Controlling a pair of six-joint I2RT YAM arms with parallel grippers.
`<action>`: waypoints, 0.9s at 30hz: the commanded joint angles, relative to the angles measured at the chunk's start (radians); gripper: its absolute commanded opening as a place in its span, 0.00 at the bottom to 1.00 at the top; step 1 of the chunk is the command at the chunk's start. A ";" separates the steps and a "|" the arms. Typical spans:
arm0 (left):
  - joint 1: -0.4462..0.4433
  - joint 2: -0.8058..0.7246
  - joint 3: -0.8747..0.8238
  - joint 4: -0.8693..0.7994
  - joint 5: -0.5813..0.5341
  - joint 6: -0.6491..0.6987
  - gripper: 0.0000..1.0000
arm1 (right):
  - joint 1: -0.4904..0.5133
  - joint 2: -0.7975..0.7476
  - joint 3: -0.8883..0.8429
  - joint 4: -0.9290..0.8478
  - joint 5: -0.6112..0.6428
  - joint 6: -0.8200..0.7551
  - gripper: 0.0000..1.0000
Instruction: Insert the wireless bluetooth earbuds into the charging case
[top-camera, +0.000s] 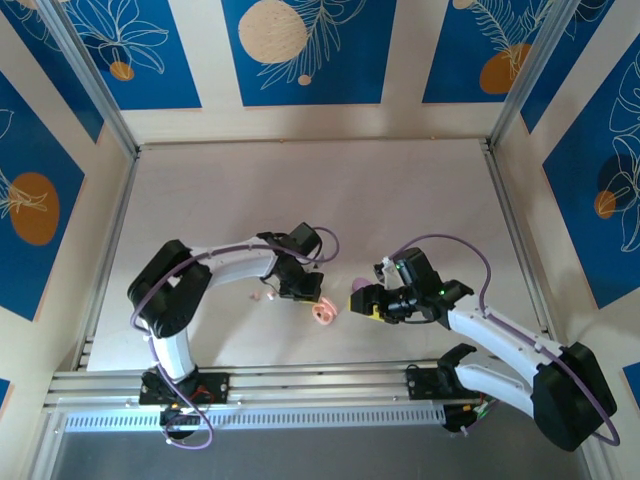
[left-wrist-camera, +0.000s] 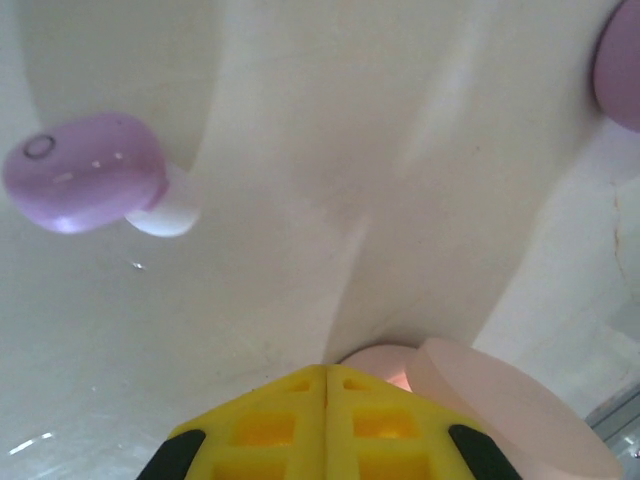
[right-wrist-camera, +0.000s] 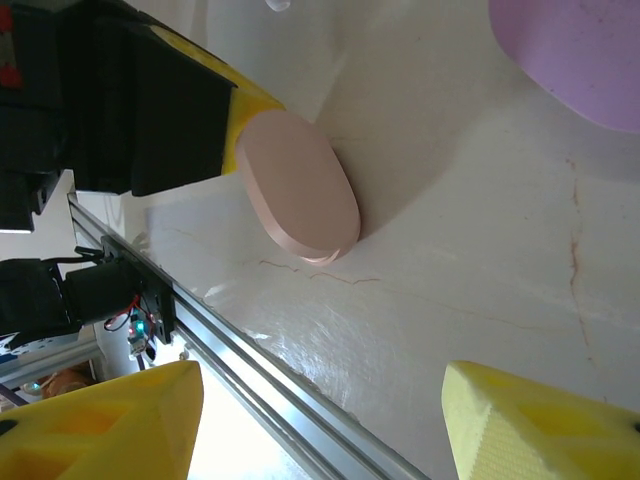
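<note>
Here, near the table's (top-camera: 400, 200) front edge, my left gripper (left-wrist-camera: 326, 375) sits pinched closed against the pink case (right-wrist-camera: 298, 188) (right gripper (right-wrist-camera: 320, 405) gapes, empty).

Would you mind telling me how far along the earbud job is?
Nothing looks done: a purple earbud lies loose on the table. In hand: the shut left gripper is at the pink case; the right gripper hangs open, empty. Left: seating the earbuds.
</note>
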 joint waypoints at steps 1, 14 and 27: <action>-0.010 -0.053 -0.029 0.005 -0.026 -0.037 0.00 | -0.005 -0.017 -0.016 -0.023 -0.023 -0.016 0.65; -0.003 -0.329 -0.054 -0.139 -0.243 -0.065 0.49 | -0.009 -0.018 0.126 -0.142 -0.007 -0.092 0.79; 0.075 -0.535 -0.147 -0.285 -0.437 -0.083 1.00 | -0.015 0.175 0.336 -0.204 -0.018 -0.219 0.99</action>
